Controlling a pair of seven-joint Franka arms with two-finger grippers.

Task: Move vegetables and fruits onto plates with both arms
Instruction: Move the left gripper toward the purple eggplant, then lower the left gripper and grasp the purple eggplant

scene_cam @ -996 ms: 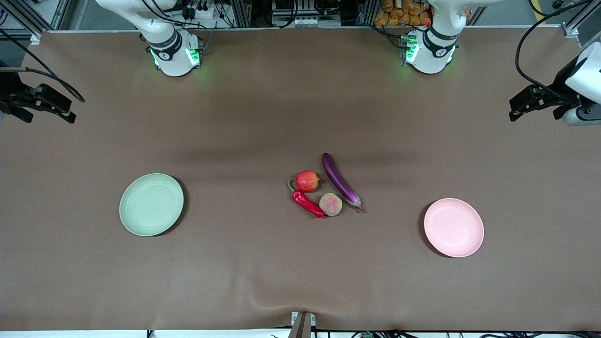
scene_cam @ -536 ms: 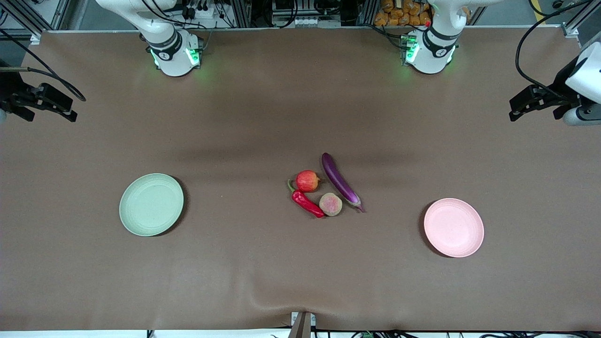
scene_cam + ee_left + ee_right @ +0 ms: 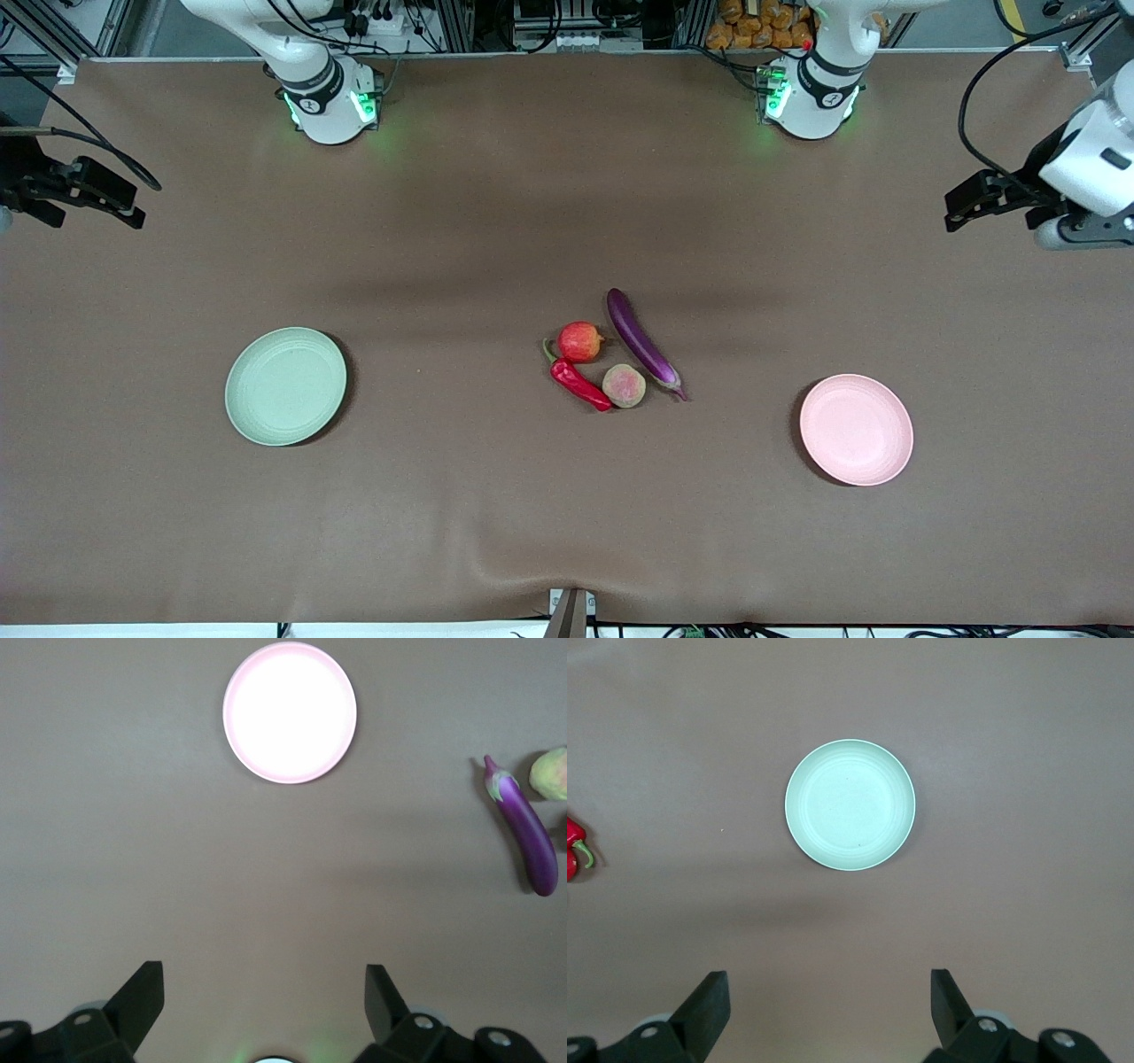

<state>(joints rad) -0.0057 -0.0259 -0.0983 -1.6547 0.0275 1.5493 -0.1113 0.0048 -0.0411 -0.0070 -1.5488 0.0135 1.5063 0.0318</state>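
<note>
At the table's middle lie a purple eggplant (image 3: 641, 343), a red apple (image 3: 579, 341), a red chili pepper (image 3: 578, 382) and a pinkish peach (image 3: 624, 385), close together. The pale green plate (image 3: 285, 385) sits toward the right arm's end, the pink plate (image 3: 856, 430) toward the left arm's end; both are empty. My left gripper (image 3: 961, 202) is open and empty, high over the table's left-arm end; its wrist view (image 3: 264, 979) shows the pink plate (image 3: 290, 711), eggplant (image 3: 525, 831) and peach (image 3: 549, 773). My right gripper (image 3: 124, 211) is open and empty over the other end; its wrist view (image 3: 829, 983) shows the green plate (image 3: 850, 804) and chili (image 3: 574, 850).
The brown table cover (image 3: 496, 532) has a wrinkle near the front edge. The arm bases (image 3: 330, 102) (image 3: 811, 97) stand along the table's edge farthest from the front camera.
My left gripper has shifted a little toward the table's middle. The right arm and all objects are still.
</note>
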